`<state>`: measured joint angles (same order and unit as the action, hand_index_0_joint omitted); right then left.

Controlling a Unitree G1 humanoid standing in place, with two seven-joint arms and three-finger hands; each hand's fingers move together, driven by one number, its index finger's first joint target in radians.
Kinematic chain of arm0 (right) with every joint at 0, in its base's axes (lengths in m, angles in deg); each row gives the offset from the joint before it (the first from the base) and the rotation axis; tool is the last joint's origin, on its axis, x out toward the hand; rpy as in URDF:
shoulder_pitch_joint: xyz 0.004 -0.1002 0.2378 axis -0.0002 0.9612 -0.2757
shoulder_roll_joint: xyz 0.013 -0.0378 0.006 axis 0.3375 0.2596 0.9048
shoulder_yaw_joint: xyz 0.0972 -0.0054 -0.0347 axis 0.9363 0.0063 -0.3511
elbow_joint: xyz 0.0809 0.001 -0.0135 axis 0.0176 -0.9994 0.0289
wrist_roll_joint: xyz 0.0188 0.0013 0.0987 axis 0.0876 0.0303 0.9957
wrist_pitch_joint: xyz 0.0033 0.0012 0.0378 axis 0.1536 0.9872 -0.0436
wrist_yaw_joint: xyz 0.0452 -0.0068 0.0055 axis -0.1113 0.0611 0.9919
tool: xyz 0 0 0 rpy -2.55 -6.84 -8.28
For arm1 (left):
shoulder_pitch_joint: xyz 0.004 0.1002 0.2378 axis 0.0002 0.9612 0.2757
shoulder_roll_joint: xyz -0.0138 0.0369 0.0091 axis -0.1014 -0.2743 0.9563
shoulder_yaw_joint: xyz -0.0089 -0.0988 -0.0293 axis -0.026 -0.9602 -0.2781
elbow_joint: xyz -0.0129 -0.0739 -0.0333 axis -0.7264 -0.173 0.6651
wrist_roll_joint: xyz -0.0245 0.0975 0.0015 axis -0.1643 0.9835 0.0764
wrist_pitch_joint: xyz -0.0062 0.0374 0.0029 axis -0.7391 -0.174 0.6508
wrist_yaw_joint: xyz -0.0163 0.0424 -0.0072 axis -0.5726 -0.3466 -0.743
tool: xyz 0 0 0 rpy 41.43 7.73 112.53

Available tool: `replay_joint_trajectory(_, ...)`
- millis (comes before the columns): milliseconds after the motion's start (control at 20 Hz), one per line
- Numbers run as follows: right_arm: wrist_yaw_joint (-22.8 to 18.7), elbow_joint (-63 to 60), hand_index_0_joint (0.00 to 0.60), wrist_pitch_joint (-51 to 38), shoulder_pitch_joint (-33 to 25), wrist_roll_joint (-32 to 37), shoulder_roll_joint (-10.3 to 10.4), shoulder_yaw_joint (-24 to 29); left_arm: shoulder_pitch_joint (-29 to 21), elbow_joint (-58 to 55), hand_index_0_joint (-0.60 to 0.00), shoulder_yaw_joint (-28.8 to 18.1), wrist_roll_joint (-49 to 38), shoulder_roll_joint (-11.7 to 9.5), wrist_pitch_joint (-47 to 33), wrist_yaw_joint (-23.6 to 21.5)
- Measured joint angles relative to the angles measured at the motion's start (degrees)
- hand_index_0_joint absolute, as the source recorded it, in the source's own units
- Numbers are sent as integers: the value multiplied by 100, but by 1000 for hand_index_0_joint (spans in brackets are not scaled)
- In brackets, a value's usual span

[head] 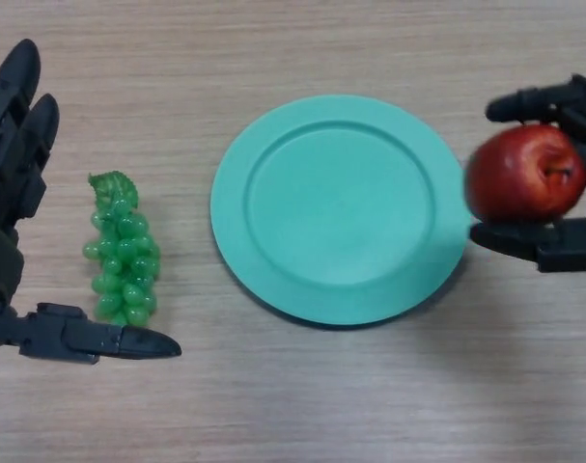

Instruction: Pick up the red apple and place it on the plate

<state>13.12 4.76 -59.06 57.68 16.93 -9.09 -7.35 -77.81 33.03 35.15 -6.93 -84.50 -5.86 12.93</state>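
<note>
From the head view, a teal plate (pixel 341 207) lay on the wooden table (pixel 302 405), near the middle of the scene, and held nothing. To the plate's right, the right hand (pixel 563 246) was clamped on the red apple (pixel 524 174), with one black finger curled over the top of the fruit and another pressed under it. The apple was held just beside the plate's right rim, its left edge overlapping that rim as seen from above, its stem end turned toward the right; it was clear of the table. To the plate's left, apart from it, lay a bunch of green grapes (pixel 124 256), its leafy end pointing away from the robot. Farther left of the plate, past the grapes, the left hand (pixel 13 183) hung idle above the table with its fingers straight and spread, the thumb reaching out below the grapes and holding nothing.
</note>
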Motion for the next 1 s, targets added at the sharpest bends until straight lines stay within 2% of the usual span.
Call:
replay_joint_trajectory(100, -47, 132, 600, 390, -278, -13, 87, -286, 4, -53, 0, 2, -3, 2, 0, 0)
replay_joint_trajectory(200, -50, 115, 600, 585, -558, -392, 201, -609, 13, -130, 0, -7, -68, 4, 0, -1)
replay_joint_trajectory(250, -42, -48, 600, 579, -763, -733, 299, -790, 23, -152, 0, 1, -243, 7, 0, 1)
replay_joint_trajectory(450, -30, -1059, 600, 413, -1013, -1024, 708, -1057, 142, -175, 0, -19, -244, 71, 0, 0)
replay_joint_trajectory(500, -30, -1311, 600, 336, -1046, -1160, 747, -1148, 159, -183, 0, -25, -244, 94, 0, 0)
replay_joint_trajectory(550, -101, -1786, 600, -34, -1113, -1420, 834, -1238, 183, -229, 0, -31, -252, 146, -1, -1)
replay_joint_trajectory(750, -672, -2987, 600, -690, -1508, -1894, 855, -1539, 369, -270, 0, -28, -256, 199, -20, 0)
replay_joint_trajectory(850, -694, -3297, 600, -614, -1535, -2100, 856, -1664, 429, -300, 0, -30, -257, 200, -24, 0)
replay_joint_trajectory(900, -695, -3389, 501, -572, -1535, -2138, 855, -1730, 448, -300, 0, -27, -272, 200, -44, 1)
replay_joint_trajectory(950, -707, -3436, 350, -533, -1537, -2132, 859, -1778, 467, -300, 0, -24, -424, 200, -56, 1)
replay_joint_trajectory(1000, -710, -3441, 251, -533, -1550, -2135, 859, -1777, 472, -300, 0, -21, -423, 200, -72, 0)
